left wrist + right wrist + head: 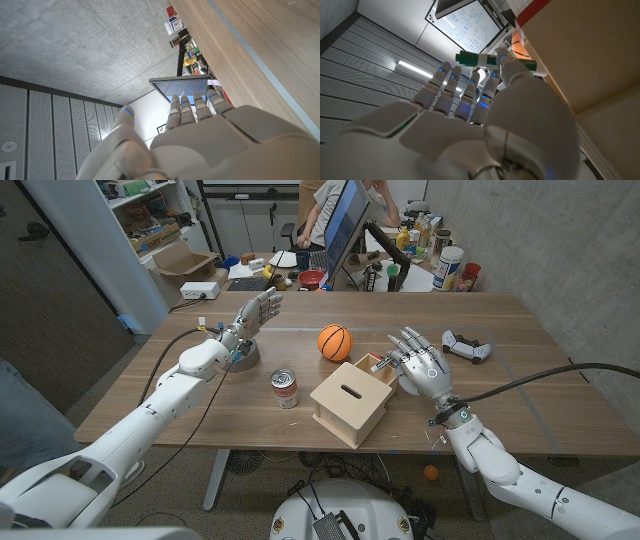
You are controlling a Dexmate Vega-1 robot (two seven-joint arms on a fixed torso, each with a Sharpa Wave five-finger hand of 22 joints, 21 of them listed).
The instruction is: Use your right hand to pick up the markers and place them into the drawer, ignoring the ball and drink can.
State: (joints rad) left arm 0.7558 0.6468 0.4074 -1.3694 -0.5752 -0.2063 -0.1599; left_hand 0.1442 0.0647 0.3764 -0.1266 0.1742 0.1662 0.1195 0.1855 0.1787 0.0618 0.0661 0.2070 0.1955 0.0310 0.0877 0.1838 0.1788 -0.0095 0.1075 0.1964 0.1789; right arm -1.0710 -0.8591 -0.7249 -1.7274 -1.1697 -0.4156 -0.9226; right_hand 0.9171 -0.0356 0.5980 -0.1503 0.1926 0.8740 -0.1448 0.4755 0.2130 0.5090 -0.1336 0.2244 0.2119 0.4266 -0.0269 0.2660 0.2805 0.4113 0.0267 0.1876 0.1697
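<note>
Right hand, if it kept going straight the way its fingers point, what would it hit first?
Probably the monitor. The right hand, holding a green marker beside the wooden box, points up toward it, though depth is unclear.

Wooden table (520,395) spanned the frame's middle. On it lay a wooden box (352,402) at center, a drink can (285,389) just to its left, and an orange ball (335,342) above it. A white game controller (468,345) lay right of center.
</note>
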